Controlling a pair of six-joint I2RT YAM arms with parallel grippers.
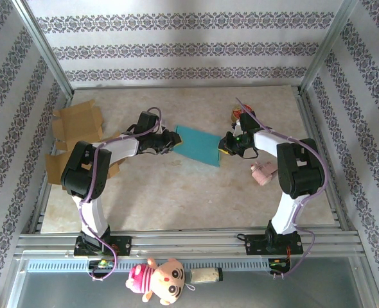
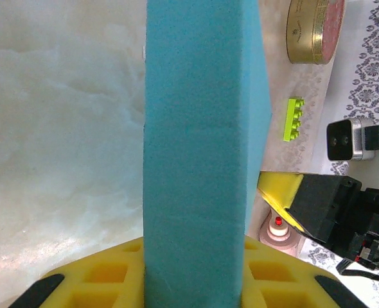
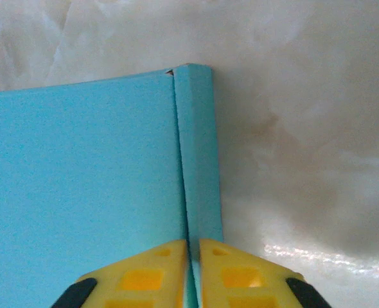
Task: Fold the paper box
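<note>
Box (image 1: 199,146): walls pinched by left hand (image 2: 194,285) and right hand (image 3: 193,273); a slackening grip could let folds spring open.

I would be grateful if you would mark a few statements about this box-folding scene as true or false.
1. The teal paper box lies on the table between the left gripper and the right gripper. True.
2. The right gripper pinches a raised flap at the paper box's edge. True.
3. The green brick rests on top of the paper box. False: it lies on the table beside the box, apart from it, near a round tin.
4. The cardboard pieces lie at the table's right side. False: they lie at its left side.
</note>
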